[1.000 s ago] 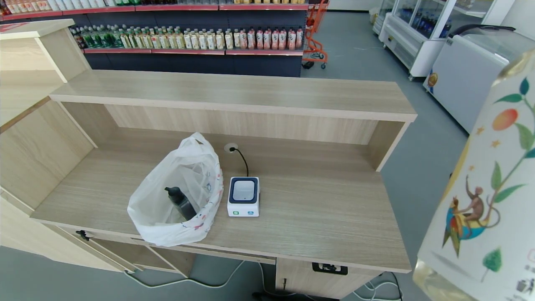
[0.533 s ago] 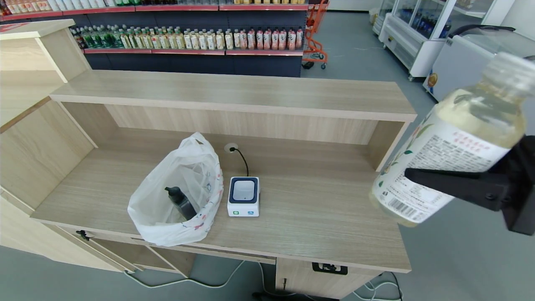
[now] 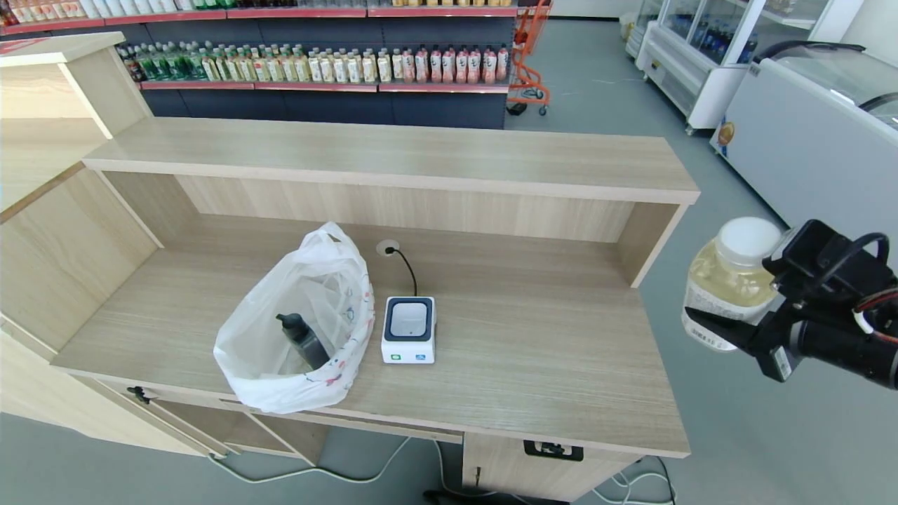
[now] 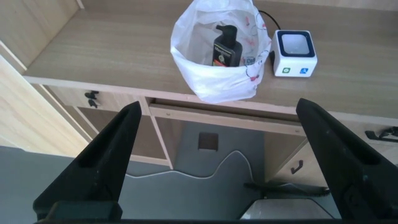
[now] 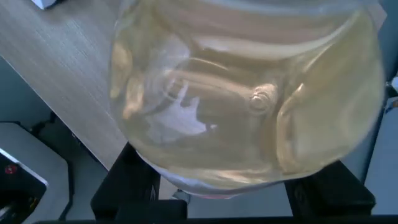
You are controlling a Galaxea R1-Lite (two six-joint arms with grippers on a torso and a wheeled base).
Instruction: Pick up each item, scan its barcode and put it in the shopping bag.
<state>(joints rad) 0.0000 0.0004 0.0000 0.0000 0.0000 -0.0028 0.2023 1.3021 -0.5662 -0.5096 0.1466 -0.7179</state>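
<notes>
Tabletop point(image 3: 533, 379): carries the barcode scanner point(image 3: 409, 328) near its middle.
Shopping bag point(image 3: 295, 365): stands open just left of the scanner.
Left hand point(image 4: 219, 109): fingers spread and empty, well back from the scanner, off the tabletop's front edge.
Right hand point(image 3: 729, 312): clamped on the drink bottle point(image 3: 726, 277), far right of the scanner, past the tabletop's end.
Pump bottle point(image 3: 303, 340): inside the bag, left of the scanner; apparently finished.
Remaining: the drink bottle likely needs scanning, then bagging.
</notes>
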